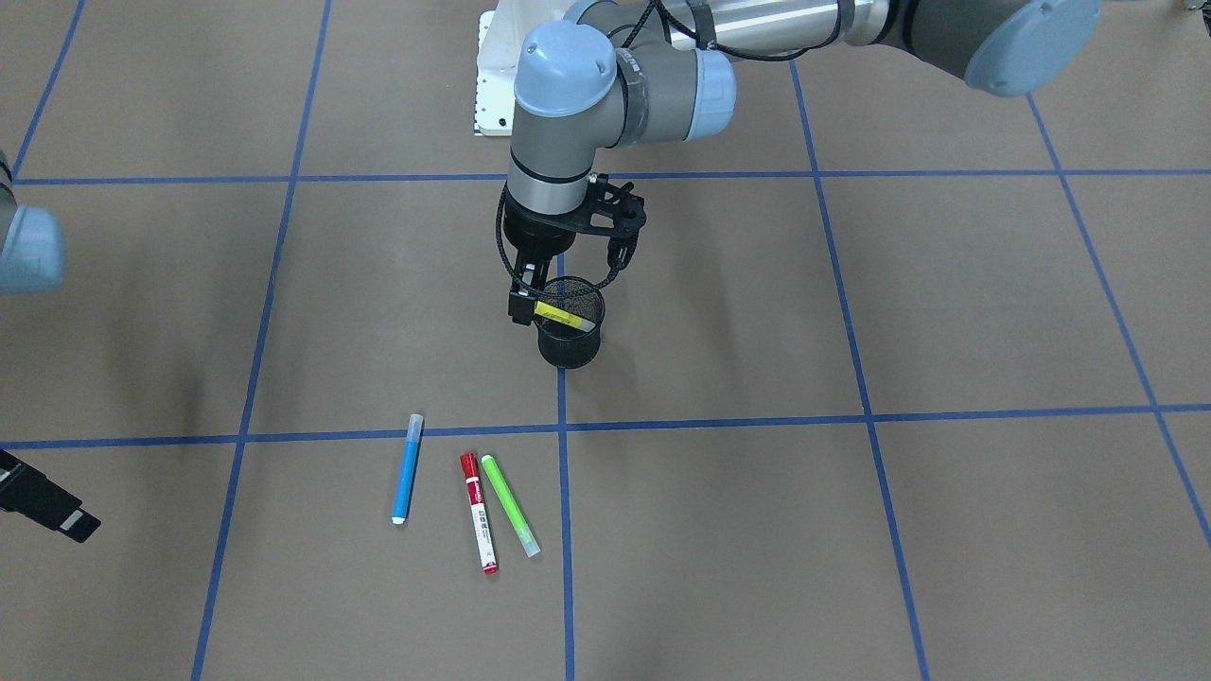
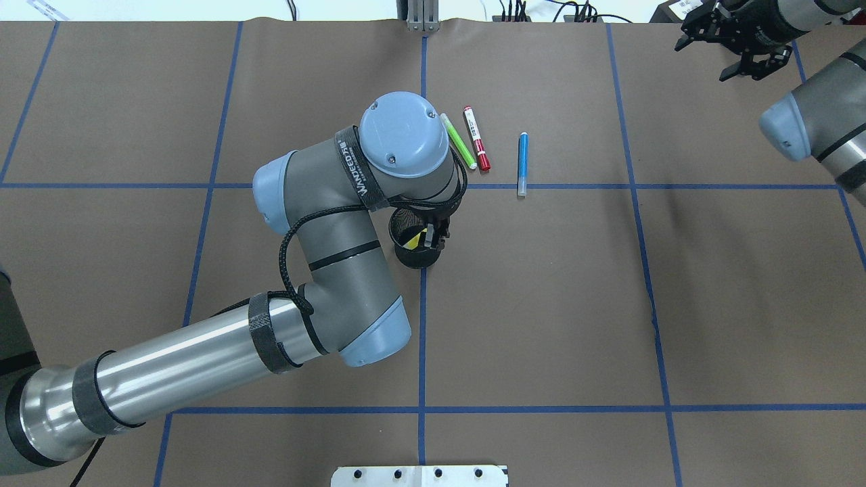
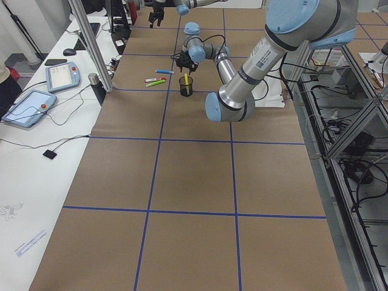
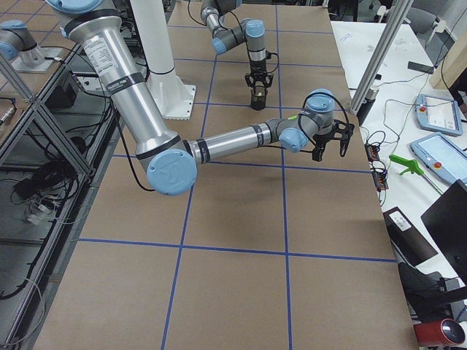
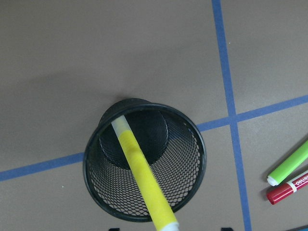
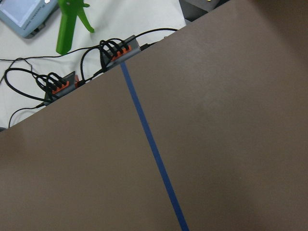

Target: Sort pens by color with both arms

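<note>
1. The left arm [image 2: 325, 270] reaches over the middle of the table [image 1: 851, 284]. Its wrist points down at a black mesh cup [image 1: 570, 348].
2. The left gripper [image 1: 535, 301] hangs just above the cup's rim. In the left wrist view the two fingertips barely show at the bottom edge. They are set well apart and clamp nothing.
3. The yellow pen [image 5: 142, 175] is inside the cup, leaning. Its lower end rests at the cup's floor. Its upper end sticks out over the rim between the parted fingertips, touching neither as far as can be seen.
4. The cup stands upright on a blue tape line.
5. Three pens lie flat on the table, on the far side of the cup from the robot and beyond a cross line of tape.
6. The green pen [image 1: 510, 506] and the red-capped white pen [image 1: 479, 513] lie just beside each other, spreading apart slightly at one end.
7. The blue pen [image 1: 407, 468] lies near them on the robot's right, apart from both.
8. The right gripper [image 2: 754, 64] is held above the far right corner of the table, well apart from the pens. Its jaws are spread and empty.
9. The right wrist view shows brown paper, a tape line and cables past the table edge.
</note>
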